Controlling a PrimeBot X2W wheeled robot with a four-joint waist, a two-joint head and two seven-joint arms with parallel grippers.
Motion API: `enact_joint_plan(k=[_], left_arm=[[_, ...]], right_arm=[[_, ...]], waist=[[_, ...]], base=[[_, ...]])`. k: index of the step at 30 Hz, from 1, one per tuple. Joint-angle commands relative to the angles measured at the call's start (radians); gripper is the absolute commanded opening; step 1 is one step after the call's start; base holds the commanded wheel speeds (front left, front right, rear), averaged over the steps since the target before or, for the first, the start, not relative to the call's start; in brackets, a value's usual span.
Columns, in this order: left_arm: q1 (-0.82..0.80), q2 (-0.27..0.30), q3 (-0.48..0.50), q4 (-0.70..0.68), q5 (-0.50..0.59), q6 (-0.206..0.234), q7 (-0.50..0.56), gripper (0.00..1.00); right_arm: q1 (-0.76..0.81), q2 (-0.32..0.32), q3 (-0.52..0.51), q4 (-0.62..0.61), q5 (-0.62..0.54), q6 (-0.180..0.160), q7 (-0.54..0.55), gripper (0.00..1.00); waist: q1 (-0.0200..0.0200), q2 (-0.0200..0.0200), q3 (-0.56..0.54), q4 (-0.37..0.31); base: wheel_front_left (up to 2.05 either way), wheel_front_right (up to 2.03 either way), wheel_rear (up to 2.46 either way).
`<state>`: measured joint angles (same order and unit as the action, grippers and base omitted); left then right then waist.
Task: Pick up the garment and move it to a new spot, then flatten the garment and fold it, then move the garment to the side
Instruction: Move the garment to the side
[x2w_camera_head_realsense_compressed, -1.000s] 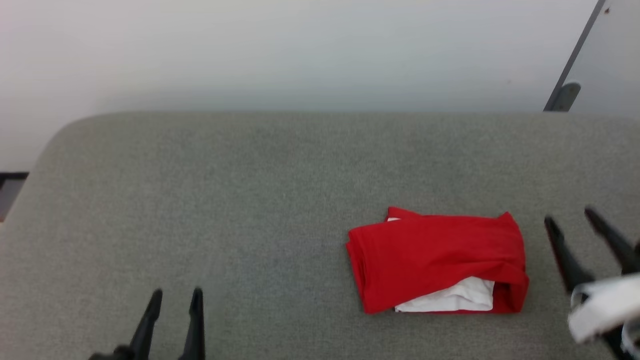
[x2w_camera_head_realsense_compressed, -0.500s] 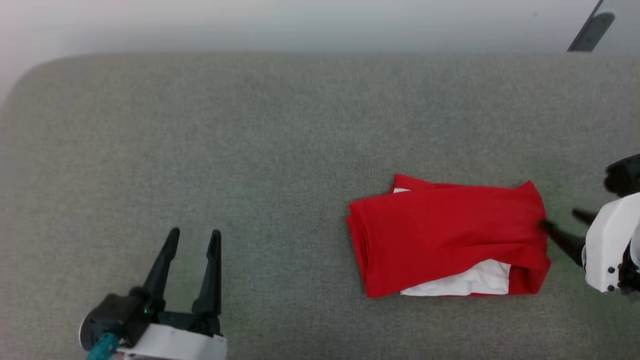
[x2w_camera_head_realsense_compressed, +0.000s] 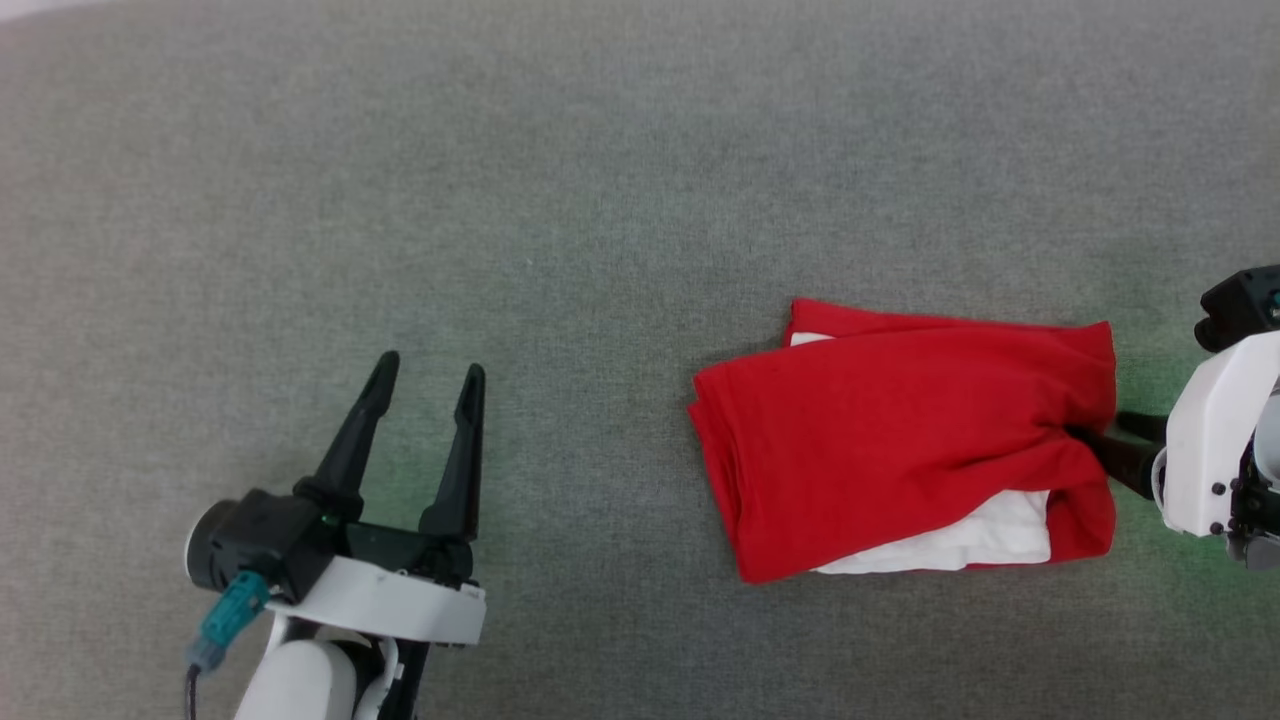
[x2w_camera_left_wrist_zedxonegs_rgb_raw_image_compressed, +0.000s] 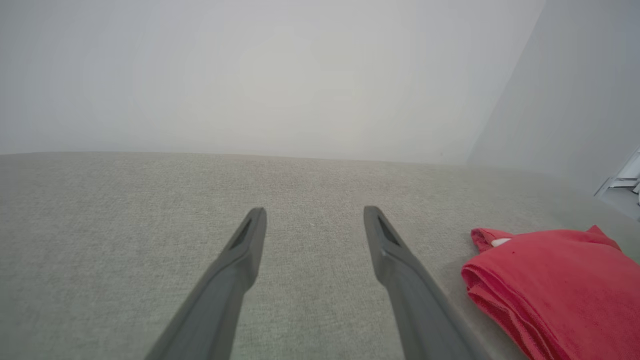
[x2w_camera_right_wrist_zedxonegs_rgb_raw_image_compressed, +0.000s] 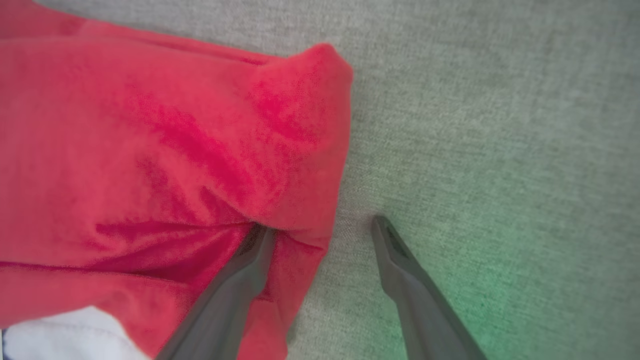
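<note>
**Folded red garment, right finger in its fold**

You had the garment (x2w_camera_head_realsense_compressed: 900, 430) folded into a thick red bundle with a white layer showing at its near edge. It lay on the grey fabric surface (x2w_camera_head_realsense_compressed: 600, 200), well short of the far edge. Your right gripper (x2w_camera_right_wrist_zedxonegs_rgb_raw_image_compressed: 320, 225) stood wide, one finger tucked into the fold at the bundle's right end and the other on bare fabric. Your left gripper (x2w_camera_head_realsense_compressed: 431, 364), also wide, sat well apart with open surface around it.

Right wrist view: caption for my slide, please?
Open right claw at the edge of the garment, one finger tucked under a red fold.
</note>
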<state>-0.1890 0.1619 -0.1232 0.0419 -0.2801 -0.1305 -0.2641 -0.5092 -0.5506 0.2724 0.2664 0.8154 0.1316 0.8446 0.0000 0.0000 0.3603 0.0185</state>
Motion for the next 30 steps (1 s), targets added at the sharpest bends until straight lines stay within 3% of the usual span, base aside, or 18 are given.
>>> enact_joint_plan(k=[1,2,4,13,19,25,30], left_arm=[[-0.015,0.005,-0.004,0.006,0.003,0.0,0.0,1.0],[-0.02,0.008,-0.005,0.011,0.002,0.0,0.0,1.0],[-0.026,0.012,-0.004,0.021,-0.002,0.0,0.0,1.0],[-0.047,0.047,-0.015,0.035,-0.012,0.0,0.0,1.0],[-0.136,0.092,-0.042,0.032,-0.007,0.0,0.0,1.0],[-0.3,0.154,-0.138,0.055,0.012,0.0,0.001,1.0],[-0.446,0.189,-0.222,0.086,0.006,0.0,0.0,1.0]], right_arm=[[0.026,0.039,0.036,0.041,0.001,-0.002,-0.008,0.96],[0.027,0.048,0.046,0.046,0.003,-0.002,-0.016,0.48],[0.025,0.057,0.063,0.049,0.011,-0.002,-0.04,0.0],[0.007,0.012,0.03,0.049,0.049,-0.004,-0.184,0.0],[-0.023,-0.053,-0.038,0.038,0.072,-0.002,-0.365,0.0],[-0.084,-0.093,-0.077,0.115,0.06,-0.002,-0.464,0.0],[-0.149,-0.112,-0.081,0.2,0.035,-0.002,-0.524,0.0]], waist=[[0.0,0.0,0.024,0.004],[0.0,0.0,0.027,0.0],[0.0,0.0,0.028,-0.01],[0.0,0.0,0.026,-0.093],[0.0,0.0,0.077,-0.213],[0.0,0.0,0.163,-0.313],[0.0,0.0,0.217,-0.353]], base=[[0.0,0.0,0.0],[0.0,0.0,0.0],[0.0,0.0,0.0],[0.0,0.0,0.0],[0.0,0.0,0.0],[0.0,0.0,0.0],[0.0,0.0,0.0]])
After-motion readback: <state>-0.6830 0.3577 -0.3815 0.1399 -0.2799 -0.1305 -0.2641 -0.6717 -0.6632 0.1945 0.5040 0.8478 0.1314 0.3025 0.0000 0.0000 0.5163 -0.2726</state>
